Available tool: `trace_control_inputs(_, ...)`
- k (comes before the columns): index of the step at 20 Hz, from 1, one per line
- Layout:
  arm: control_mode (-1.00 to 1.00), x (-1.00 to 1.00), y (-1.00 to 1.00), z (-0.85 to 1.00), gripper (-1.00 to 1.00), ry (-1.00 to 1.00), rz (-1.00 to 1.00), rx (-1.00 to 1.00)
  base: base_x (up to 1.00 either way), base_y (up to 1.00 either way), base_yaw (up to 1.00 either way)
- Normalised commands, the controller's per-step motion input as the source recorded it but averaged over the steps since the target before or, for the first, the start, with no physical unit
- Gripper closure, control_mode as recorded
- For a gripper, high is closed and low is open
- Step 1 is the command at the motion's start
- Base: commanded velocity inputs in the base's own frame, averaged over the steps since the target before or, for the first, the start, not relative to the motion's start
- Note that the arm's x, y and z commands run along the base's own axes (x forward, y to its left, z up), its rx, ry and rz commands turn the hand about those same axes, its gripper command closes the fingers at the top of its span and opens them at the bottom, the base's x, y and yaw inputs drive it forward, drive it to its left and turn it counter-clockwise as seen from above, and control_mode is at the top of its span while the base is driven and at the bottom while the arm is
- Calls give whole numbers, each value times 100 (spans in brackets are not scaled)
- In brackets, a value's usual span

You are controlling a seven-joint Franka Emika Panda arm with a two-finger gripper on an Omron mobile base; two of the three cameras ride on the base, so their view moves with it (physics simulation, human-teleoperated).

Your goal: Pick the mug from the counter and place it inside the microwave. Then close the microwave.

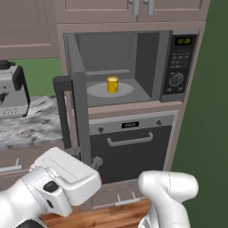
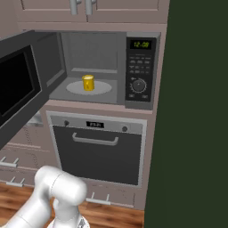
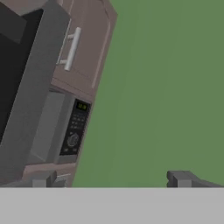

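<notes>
The small yellow mug (image 1: 112, 84) (image 2: 88, 83) stands upright on the round plate inside the microwave (image 1: 147, 62) (image 2: 107, 53). The microwave door (image 1: 79, 102) (image 2: 18, 87) is swung wide open to the left, its black bar handle (image 1: 62, 111) facing outward. My gripper (image 1: 84, 158) (image 3: 111, 179) is open and holds nothing. It sits low beside the door's bottom edge, well below and left of the mug. In the hand view the door's grey edge (image 3: 35, 92) and the keypad panel (image 3: 74, 127) show at the left. The marbled counter (image 1: 31, 127) lies left of the microwave.
A coffee machine (image 1: 11, 91) stands on the counter at the left. An oven (image 1: 129, 147) (image 2: 98, 151) with a horizontal handle sits under the microwave. Upper cabinets (image 1: 133, 9) hang above. A dark green wall (image 2: 196, 111) bounds the right side.
</notes>
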Motion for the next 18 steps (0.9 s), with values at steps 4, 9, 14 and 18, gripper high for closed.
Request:
trace_control_inputs(4, -100, 33, 33, -7, -100, 0, -10, -2, 0, 0, 0)
trace_control_inputs(9, -100, 24, 29, -13, -100, 0, -11, -2, 0, 0, 0)
trace_control_inputs(14, -100, 14, 28, -27, -100, 0, -7, 0, 0, 0, 0)
trace_control_inputs(18, -100, 17, 22, -21, -100, 0, 0, 0, 0, 0, 0)
